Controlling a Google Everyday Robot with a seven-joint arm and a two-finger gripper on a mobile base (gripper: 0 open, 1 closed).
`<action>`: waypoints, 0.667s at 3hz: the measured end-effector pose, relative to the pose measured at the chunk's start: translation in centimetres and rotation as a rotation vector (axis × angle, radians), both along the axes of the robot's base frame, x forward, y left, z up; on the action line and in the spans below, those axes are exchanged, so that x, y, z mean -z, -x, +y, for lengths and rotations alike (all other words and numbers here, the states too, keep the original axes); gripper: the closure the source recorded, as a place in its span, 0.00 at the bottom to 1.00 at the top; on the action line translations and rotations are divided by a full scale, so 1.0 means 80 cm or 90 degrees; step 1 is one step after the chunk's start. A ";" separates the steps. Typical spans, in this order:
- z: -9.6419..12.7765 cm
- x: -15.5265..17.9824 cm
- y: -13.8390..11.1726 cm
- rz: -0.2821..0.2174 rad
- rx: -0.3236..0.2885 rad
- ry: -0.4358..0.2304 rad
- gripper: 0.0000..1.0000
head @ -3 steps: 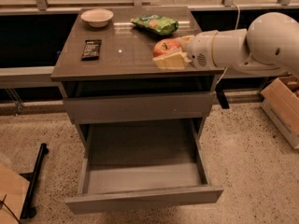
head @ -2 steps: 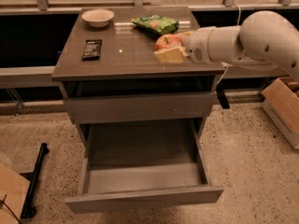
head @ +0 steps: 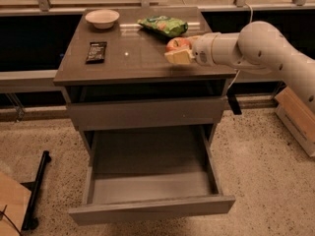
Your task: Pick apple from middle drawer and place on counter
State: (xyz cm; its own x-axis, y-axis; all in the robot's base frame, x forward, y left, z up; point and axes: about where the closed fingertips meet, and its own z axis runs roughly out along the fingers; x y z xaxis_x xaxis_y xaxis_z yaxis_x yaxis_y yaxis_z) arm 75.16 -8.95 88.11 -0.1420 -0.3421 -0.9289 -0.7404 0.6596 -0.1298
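Nearest the camera, low in front of the cabinet, the middle drawer (head: 147, 209) stands pulled fully out, its flat floor bare; the apple is no longer in it. Above it a closed drawer front (head: 142, 113) sits below a dark gap under the overhanging counter (head: 133, 63).

On that glossy top, a dark flat packet (head: 96, 52) lies toward the left. At the right edge the gripper (head: 177, 51) reaches in from the side on its white arm (head: 256, 48). Its pincer is clasped on the apple (head: 176, 43), with the cream near finger (head: 179, 58) pressed against the fruit's lower side and the far finger hidden behind it. The apple is at or just above the counter surface; whether it touches cannot be told.

Beyond it lies a green snack bag (head: 163, 25), close to the apple but apart, and a pale bowl (head: 102, 18) sits at the far left corner.

The apple should handle as firm, smooth and moderately heavy for its size. Being round, it will likely roll on the slick slab. A hold across its widest part suits it best, and it wants a low, gentle release well in from the edge and clear of the bag.
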 end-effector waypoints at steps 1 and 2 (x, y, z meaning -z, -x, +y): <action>-0.010 0.022 -0.032 0.000 -0.001 -0.010 0.82; -0.017 0.036 -0.055 0.004 -0.001 -0.015 0.59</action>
